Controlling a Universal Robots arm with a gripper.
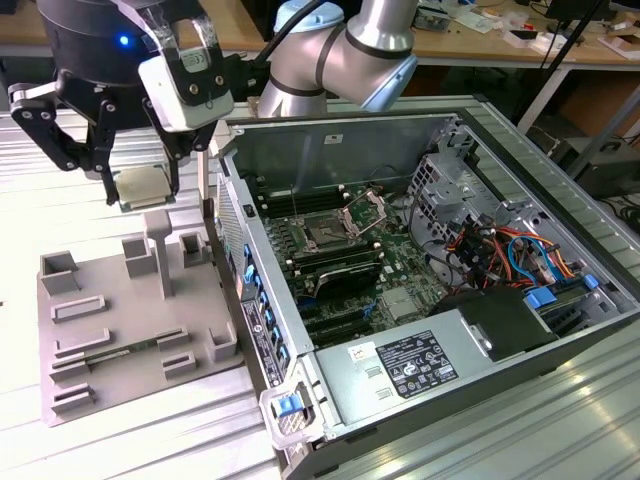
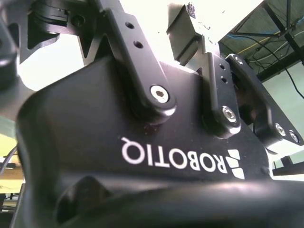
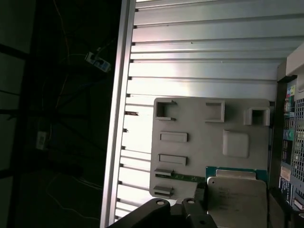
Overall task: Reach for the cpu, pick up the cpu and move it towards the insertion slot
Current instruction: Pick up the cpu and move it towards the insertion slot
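- A grey plastic tray (image 1: 120, 310) lies on the ribbed metal table (image 1: 120, 445), with raised blocks and rectangular recesses (one post stands taller than the rest).
- The first wrist view looks onto the same tray (image 3: 199, 128) and the table's slats (image 3: 199, 57).
- An open computer case (image 1: 330, 135) stands just beside the tray, on the exterior view's right.
- Inside the case, a grey power-supply box (image 1: 420, 365) carries a white label.
- Blue and orange cables (image 1: 500, 250) bunch beyond that box.
- A wooden workbench (image 1: 470, 45) runs behind.

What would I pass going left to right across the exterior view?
Small silver-topped square cpu held in the black gripper → dark square insertion slot with silver frame → orange and blue cable bundle.
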